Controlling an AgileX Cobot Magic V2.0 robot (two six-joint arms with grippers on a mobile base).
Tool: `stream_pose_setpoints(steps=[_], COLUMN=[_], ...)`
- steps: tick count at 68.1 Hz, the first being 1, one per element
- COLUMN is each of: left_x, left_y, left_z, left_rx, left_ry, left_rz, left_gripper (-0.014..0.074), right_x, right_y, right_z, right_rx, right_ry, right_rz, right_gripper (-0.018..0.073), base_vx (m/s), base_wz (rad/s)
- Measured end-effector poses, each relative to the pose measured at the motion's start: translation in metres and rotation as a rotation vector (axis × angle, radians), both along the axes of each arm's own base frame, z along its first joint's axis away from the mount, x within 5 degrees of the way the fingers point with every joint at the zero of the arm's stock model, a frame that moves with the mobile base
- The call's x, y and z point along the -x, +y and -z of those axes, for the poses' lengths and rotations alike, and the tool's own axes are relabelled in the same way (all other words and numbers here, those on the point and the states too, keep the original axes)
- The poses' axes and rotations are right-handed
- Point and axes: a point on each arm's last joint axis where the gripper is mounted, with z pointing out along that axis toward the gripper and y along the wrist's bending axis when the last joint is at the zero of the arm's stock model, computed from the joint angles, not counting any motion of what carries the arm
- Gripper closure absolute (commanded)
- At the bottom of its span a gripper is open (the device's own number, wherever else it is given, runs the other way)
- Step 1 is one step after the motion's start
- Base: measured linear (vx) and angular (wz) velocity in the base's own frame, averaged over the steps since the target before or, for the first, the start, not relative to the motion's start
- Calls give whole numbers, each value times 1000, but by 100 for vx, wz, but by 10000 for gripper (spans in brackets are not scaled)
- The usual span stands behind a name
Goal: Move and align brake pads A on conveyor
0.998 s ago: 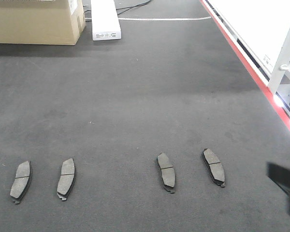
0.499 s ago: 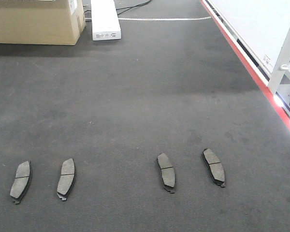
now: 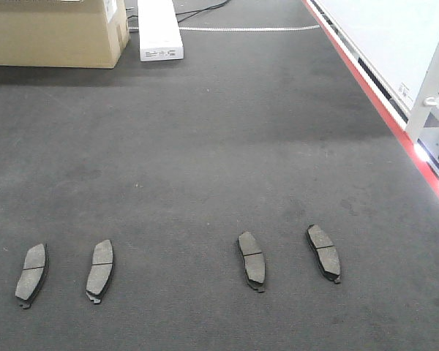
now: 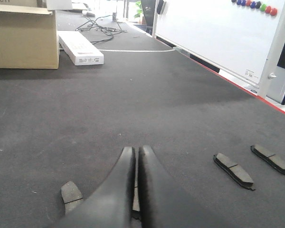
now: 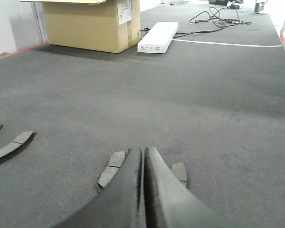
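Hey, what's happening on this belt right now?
Four brake pads lie in a loose row on the dark conveyor, two to the left and two to the right. Nothing is being held. The left gripper and right gripper both hover well above the belt with jaws closed and empty.

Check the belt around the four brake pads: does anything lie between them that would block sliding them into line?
Nothing visible does. The four brake pads lie apart on bare conveyor. The cardboard box and white box sit far behind them.
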Motion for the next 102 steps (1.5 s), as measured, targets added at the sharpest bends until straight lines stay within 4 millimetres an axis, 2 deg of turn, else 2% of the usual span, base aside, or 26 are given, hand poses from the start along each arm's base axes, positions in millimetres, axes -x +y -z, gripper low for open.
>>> stream_pose_setpoints(steps=[41, 50, 53, 60, 67, 76, 102], left_x=[0, -6, -12, -30, -46, -54, -55], left_y=[0, 1, 0, -2, -2, -2, -2], left_z=[0, 2, 6, 31, 69, 107, 109], left_rx=[-3, -18, -18, -29, -44, -55, -60], left_ry=[-2, -58, -104, -147, -132, -99, -136], left_rz=[0, -33, -61, -137, -190, -203, -205], left_gripper=[604, 604, 604, 604, 603, 603, 603], right_x=[0, 0, 0, 0, 0, 0, 0], right_y=[0, 0, 0, 0, 0, 0, 0], right_z=[1, 1, 1, 1, 1, 1, 1], right_rx=[1, 1, 1, 1, 1, 1, 2], right_ry=[2, 2, 2, 2, 2, 2, 3], right_rz=[0, 0, 0, 0, 0, 0, 0], right_gripper=[571, 571, 571, 571, 571, 571, 571], base_vx=[0, 0, 0, 0, 0, 0, 0], base_wz=[0, 0, 0, 0, 0, 0, 0])
